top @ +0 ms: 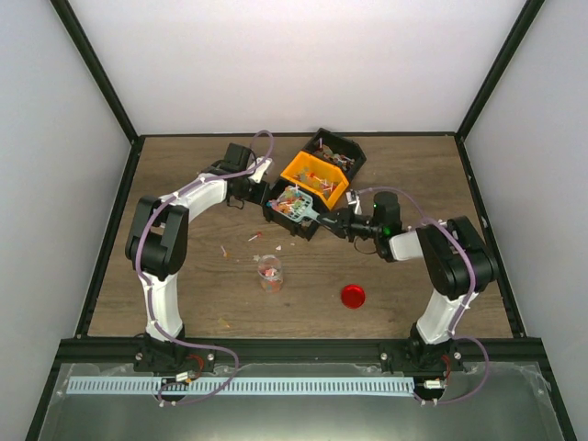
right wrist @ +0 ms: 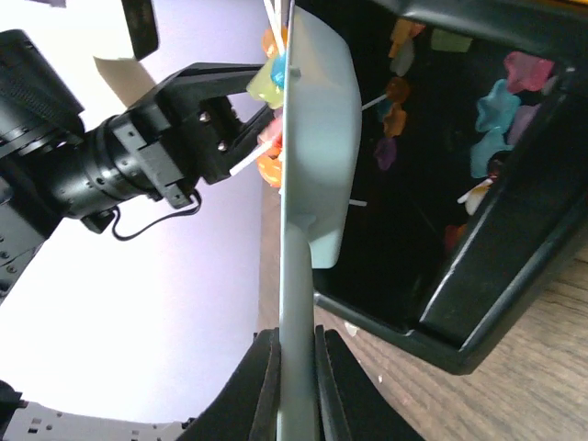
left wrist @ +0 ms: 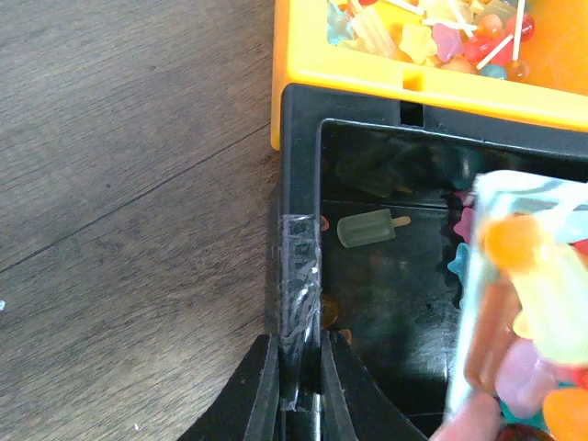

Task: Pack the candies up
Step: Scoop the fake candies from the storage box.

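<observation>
Wood-grain worktop (top: 184, 165) enclosed by plain white walls (top: 294, 64) on a black frame; all positions are given relative to the black bin (left wrist: 299, 138) near the middle of the worktop.

Left of the bin: the left gripper (left wrist: 299, 354) reaches in from the left, its fingers pinched closed on the bin's taped left wall, one inside and one outside.

In front of the bin and slightly left: a few stray candies (top: 253, 237) lie on the bare wood. A small clear jar (top: 269, 272) stands upright nearer the arm bases, with some reddish contents at its bottom.

Inside the bin: loose candies rest on the black floor, among them a pale green one shaped like an ice lolly (left wrist: 366, 228).

Over the bin's right half: a pale teal scoop (right wrist: 317, 138), heaped with candies (left wrist: 542, 303) in orange, yellow and pink.

Touching the bin's far side: an orange bin (left wrist: 367, 78) filled with more mixed candies. A second black bin (top: 354, 149) sits beyond it.

Right of the bin: the right gripper (right wrist: 296, 344) is clamped closed on the scoop's handle.

In front of the bin and to its right: a red round lid (top: 353, 295) lies flat, well apart.
</observation>
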### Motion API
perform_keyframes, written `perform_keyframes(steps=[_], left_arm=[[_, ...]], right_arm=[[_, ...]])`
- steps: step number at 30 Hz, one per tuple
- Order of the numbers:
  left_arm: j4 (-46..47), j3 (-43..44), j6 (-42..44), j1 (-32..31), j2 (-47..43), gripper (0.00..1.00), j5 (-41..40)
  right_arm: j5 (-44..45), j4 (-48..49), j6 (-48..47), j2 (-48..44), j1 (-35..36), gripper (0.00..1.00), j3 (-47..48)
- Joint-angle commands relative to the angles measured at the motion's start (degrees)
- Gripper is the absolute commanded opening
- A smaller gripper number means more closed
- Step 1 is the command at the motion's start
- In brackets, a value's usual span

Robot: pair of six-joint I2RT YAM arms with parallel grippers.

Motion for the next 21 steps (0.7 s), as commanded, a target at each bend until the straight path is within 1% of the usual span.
perform_keyframes(steps=[1, 11, 21], left_arm=[[-0.3, -1.4, -2.5, 0.1, 0.8, 0.04, -2.3], [0.1, -1.8, -2.7, 0.4, 0.4, 0.04, -2.1], [0.4, -2.3, -3.0, 0.6, 0.4, 0.04, -1.8]], right_arm=[[-8.4, -2.9, -2.7, -4.0, 0.0, 0.01, -0.7], [-7.7, -7.4, -5.0, -5.0, -1.0, 0.01, -1.2], [-9.0, -10.0, -7.2, -7.8, -5.4, 0.01, -3.4]])
